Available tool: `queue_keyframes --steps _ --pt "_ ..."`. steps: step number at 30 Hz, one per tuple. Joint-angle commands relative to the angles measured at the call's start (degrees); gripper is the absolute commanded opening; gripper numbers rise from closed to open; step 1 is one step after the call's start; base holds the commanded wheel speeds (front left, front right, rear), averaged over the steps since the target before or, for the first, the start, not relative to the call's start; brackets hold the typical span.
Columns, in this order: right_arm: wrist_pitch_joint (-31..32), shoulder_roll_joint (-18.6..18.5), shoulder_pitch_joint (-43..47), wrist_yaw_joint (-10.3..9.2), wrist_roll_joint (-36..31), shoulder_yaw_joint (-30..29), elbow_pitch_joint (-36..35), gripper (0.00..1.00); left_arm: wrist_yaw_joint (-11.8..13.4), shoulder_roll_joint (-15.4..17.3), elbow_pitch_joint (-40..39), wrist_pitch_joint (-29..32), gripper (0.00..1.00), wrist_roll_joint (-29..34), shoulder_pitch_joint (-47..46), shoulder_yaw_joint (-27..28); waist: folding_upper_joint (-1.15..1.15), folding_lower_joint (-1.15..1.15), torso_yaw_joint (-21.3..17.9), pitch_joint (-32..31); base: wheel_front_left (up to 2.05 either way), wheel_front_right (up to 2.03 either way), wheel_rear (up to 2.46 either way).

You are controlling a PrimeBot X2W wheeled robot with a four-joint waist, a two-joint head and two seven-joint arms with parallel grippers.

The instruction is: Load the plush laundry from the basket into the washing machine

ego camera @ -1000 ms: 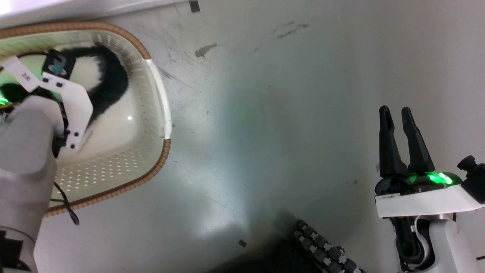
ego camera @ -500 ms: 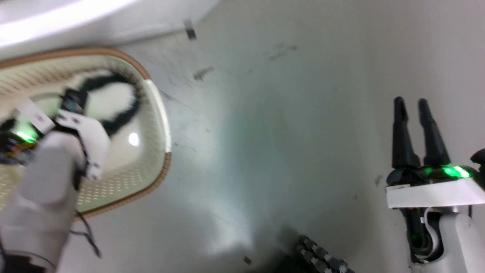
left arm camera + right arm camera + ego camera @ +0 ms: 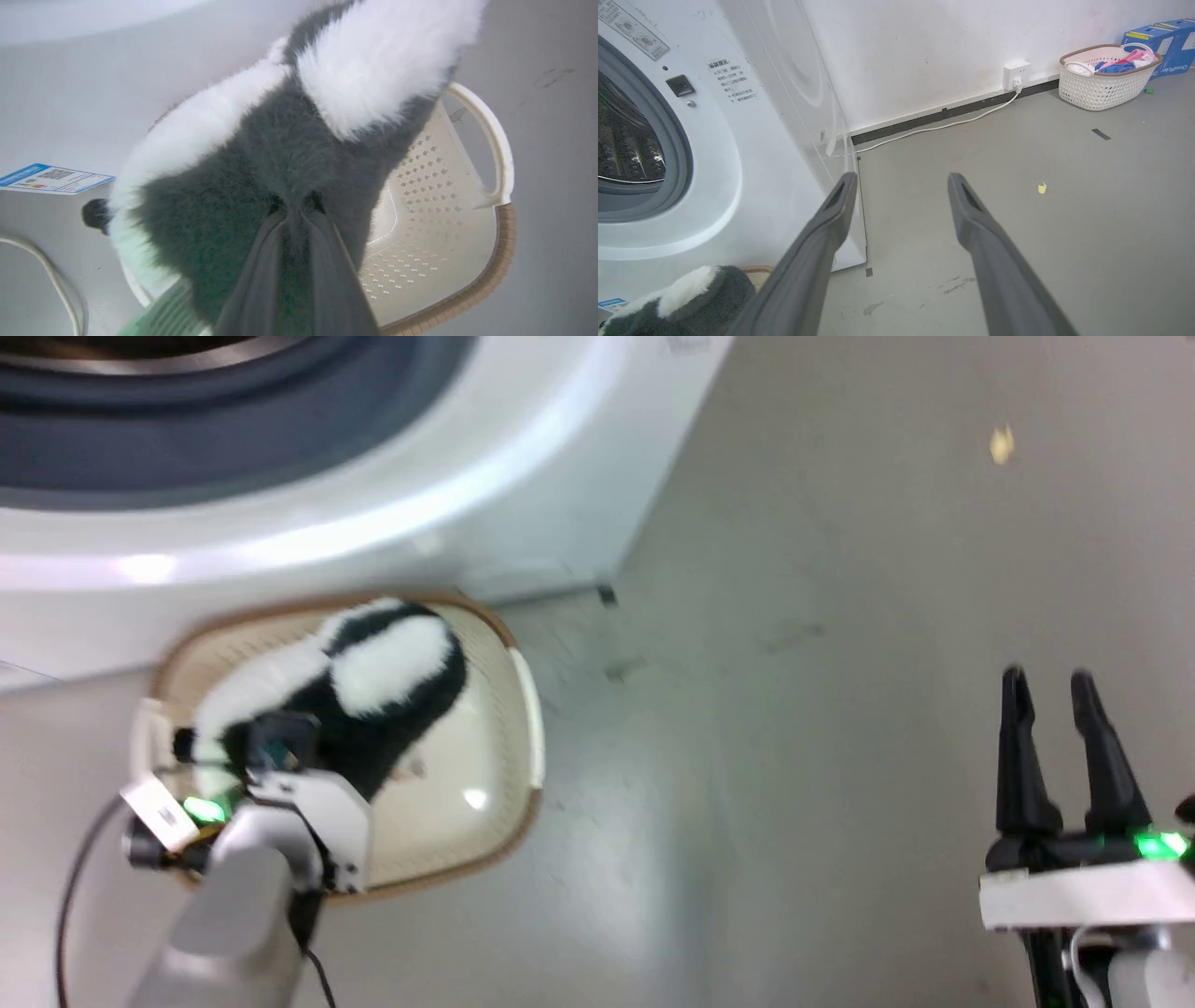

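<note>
The plush laundry (image 3: 392, 681), black fur with white patches, hangs just above the cream basket (image 3: 485, 775). My left gripper (image 3: 294, 210) is shut on it, fingertips sunk in the dark fur (image 3: 280, 154). The basket (image 3: 467, 242) lies on the floor below the toy, right in front of the washing machine (image 3: 467, 504). The washer's door opening, with grey ring and steel drum (image 3: 621, 140), stands uncovered. My right gripper (image 3: 1047, 679) hovers open over bare floor to the right, nothing between its fingers (image 3: 901, 179). The plush (image 3: 691, 298) peeks in at the lower left of the right wrist view.
A second white basket of clothes (image 3: 1106, 77) and blue boxes (image 3: 1171, 37) stand by the far wall. A wall socket (image 3: 1015, 74) feeds a white cable along the skirting. A cable (image 3: 51, 275) also lies on the floor beside the basket. Open grey floor stretches right of the washer.
The head camera has swung up, bringing the washing machine into view. My left gripper has lifted the plush up out of the basket bottom. The right gripper stays open.
</note>
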Motion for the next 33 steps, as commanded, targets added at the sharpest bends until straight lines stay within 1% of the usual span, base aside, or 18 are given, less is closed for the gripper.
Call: queue_keyframes --steps 1,4,7,13,17,20,23,27,29,33 --pt "-0.25 0.15 1.52 -0.04 -0.71 -0.30 -0.33 1.00 -0.04 -0.84 -0.54 -2.10 0.00 -0.18 1.66 -0.11 0.00 0.00 4.88 -6.99 0.00 0.00 0.00" --pt "-0.25 0.15 3.47 -0.04 -1.71 -0.66 -0.64 1.00 0.08 -2.06 -2.76 -4.45 0.00 0.20 4.13 -0.64 0.00 0.00 6.47 -10.20 0.00 0.00 0.00" --pt "-0.25 0.15 5.08 -0.04 -2.52 -0.96 -0.92 1.00 0.54 -2.96 -7.00 -5.04 0.00 0.54 6.81 -0.63 0.00 0.00 7.80 -12.75 0.00 0.00 0.00" --pt "-0.25 0.15 6.51 -0.04 -3.32 -1.22 -1.60 1.00 3.66 -2.56 -25.90 -5.11 0.00 2.45 14.18 2.61 0.00 0.00 8.68 -15.19 0.00 0.00 0.00" --pt "-0.25 0.15 6.52 -0.04 -3.10 -1.46 -2.21 1.00 5.54 -1.87 -38.29 -5.11 0.00 4.58 17.81 5.04 0.00 0.00 8.64 -14.44 0.00 0.00 0.00" --pt "-0.25 0.15 6.18 -0.04 -2.55 -1.38 -2.45 1.00 6.31 -1.12 -45.48 -5.12 0.00 6.18 18.60 6.45 0.00 0.00 8.12 -12.82 0.00 0.00 0.00" --pt "-0.25 0.15 5.43 -0.04 -2.01 -1.21 -2.53 1.00 6.88 -0.19 -50.79 -5.12 0.00 7.38 17.49 7.68 0.00 0.00 7.16 -10.38 0.00 0.00 0.00" --pt "-0.25 0.15 3.52 -0.04 -1.01 -0.91 -2.70 1.00 6.86 1.43 -54.26 -4.44 0.00 7.89 12.58 8.98 0.00 0.00 5.36 -5.89 0.00 0.00 0.00" --pt "-0.25 0.15 2.32 -0.04 -0.31 -0.74 -2.73 1.00 6.67 2.38 -55.29 -2.48 0.00 8.14 8.83 9.47 0.00 0.00 4.33 -3.33 0.00 0.00 0.00" --pt "-0.25 0.15 -0.29 -0.04 1.34 -0.08 -2.46 1.00 5.42 4.63 -55.67 2.09 0.00 8.38 -0.45 10.44 0.00 0.00 1.75 1.95 0.00 0.00 0.00"
